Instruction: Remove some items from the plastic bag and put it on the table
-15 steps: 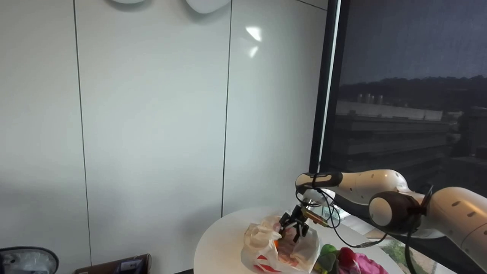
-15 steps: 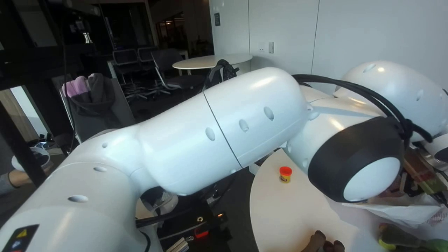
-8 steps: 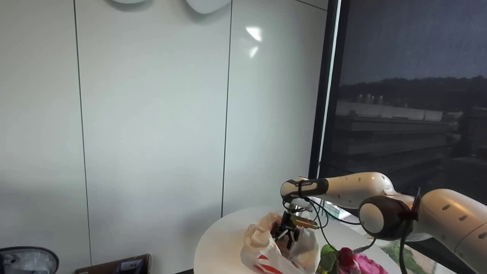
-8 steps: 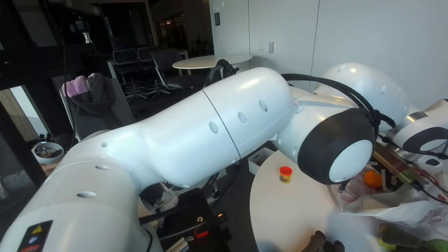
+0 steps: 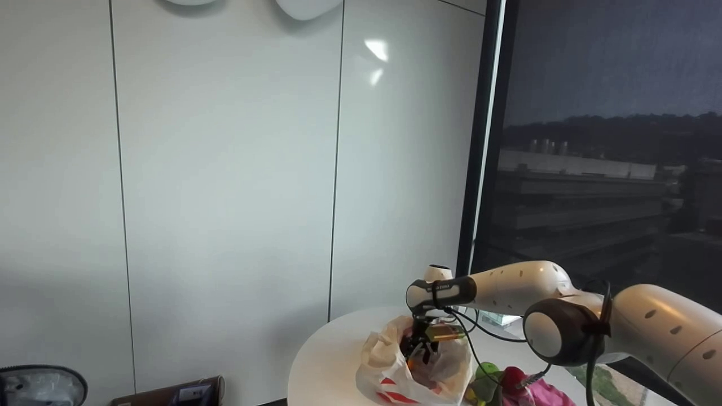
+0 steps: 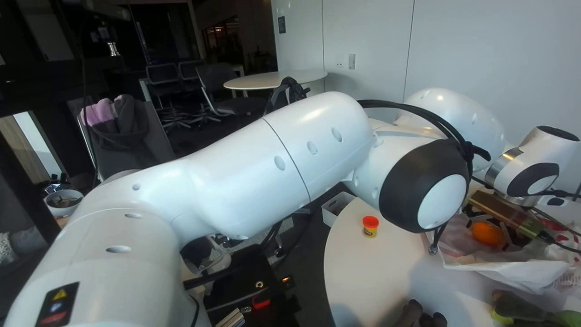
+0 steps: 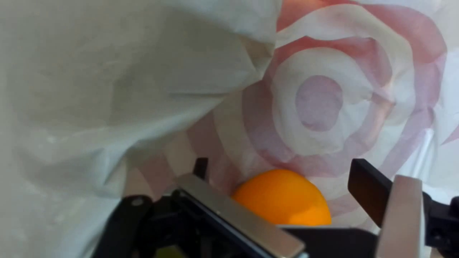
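Creased, glossy and matt

The plastic bag [image 7: 89,79] is seen as thin, translucent, wrinkled film with a soft sheen. Beneath it, the table [image 5: 321,361] is finished smooth and matt. Inside the bag, a smooth skin is shown by the orange ball [image 7: 283,197]. The arm [image 6: 254,177], extended over the bag, is cased in a glossy, plastic-looking shell. The gripper [image 7: 283,179] is seen in matt black with dull grey strips [image 7: 240,215]. Near the bag, the pink lump [image 5: 546,393] is surfaced like cloth.
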`<action>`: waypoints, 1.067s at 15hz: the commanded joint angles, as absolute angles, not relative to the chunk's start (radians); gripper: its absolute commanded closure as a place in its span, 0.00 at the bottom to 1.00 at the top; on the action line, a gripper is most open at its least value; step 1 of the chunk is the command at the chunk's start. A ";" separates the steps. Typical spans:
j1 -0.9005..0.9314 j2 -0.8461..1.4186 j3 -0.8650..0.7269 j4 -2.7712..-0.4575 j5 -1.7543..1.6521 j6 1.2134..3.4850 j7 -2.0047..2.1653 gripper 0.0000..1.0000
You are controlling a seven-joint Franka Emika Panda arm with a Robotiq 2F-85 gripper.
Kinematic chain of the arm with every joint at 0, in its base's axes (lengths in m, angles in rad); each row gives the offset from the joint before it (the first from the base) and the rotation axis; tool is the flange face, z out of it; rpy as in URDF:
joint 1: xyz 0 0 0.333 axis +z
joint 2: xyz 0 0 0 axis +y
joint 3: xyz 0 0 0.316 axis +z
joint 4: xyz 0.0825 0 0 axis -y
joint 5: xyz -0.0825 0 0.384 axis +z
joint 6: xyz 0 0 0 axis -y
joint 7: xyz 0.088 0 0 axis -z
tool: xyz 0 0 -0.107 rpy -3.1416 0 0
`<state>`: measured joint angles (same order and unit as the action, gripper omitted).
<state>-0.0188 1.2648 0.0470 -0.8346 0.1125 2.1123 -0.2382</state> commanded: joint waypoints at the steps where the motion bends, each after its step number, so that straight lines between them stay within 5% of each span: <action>1: -0.012 1.310 0.041 -0.790 0.098 2.197 -0.257 0.00; 16: 0.022 1.395 0.042 -0.743 0.088 2.432 -0.317 0.00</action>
